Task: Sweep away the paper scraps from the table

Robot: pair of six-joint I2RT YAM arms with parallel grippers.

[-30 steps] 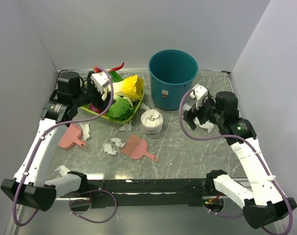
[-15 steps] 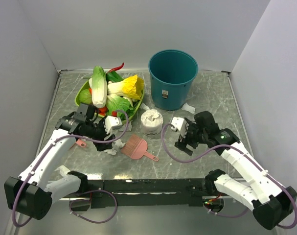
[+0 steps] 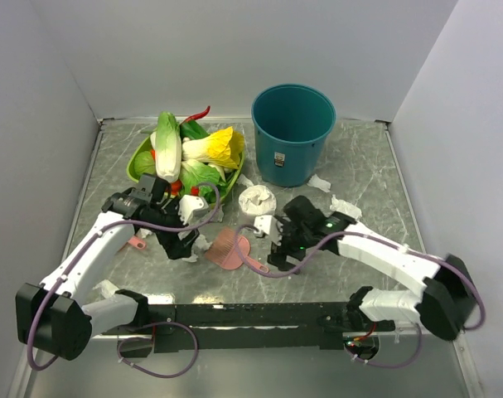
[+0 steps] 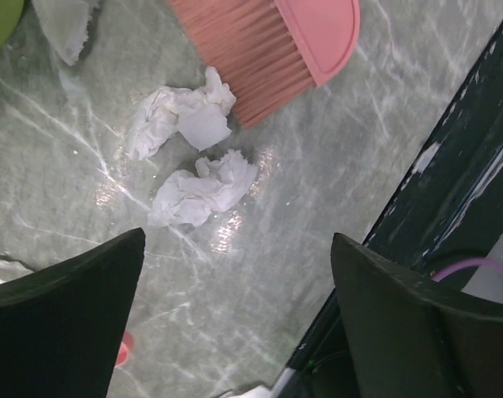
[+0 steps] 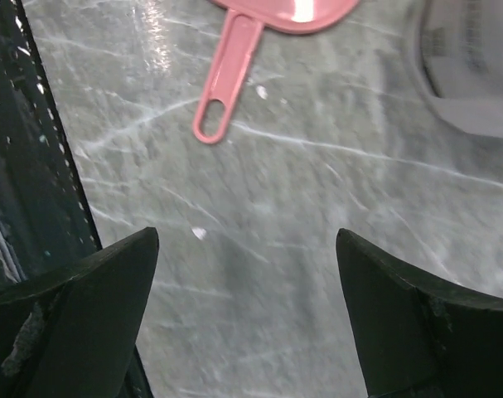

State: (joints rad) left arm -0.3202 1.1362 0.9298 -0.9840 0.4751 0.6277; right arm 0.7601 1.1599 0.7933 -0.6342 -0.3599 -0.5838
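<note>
My left end effector [image 4: 239,307] stands wide and empty above two paper scraps [image 4: 203,189] on the desk [image 4: 317,207], left of the pink brush [image 4: 268,41]. My right end effector [image 5: 247,307], equally wide, hovers by its handle [image 5: 226,79]. Scraps judged light, soft, scatter-prone; pinch the crumpled bulk.

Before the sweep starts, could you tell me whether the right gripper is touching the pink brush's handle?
Apart. The right wrist view shows the right gripper open, with bare table between both fingers and the brush handle.
</note>
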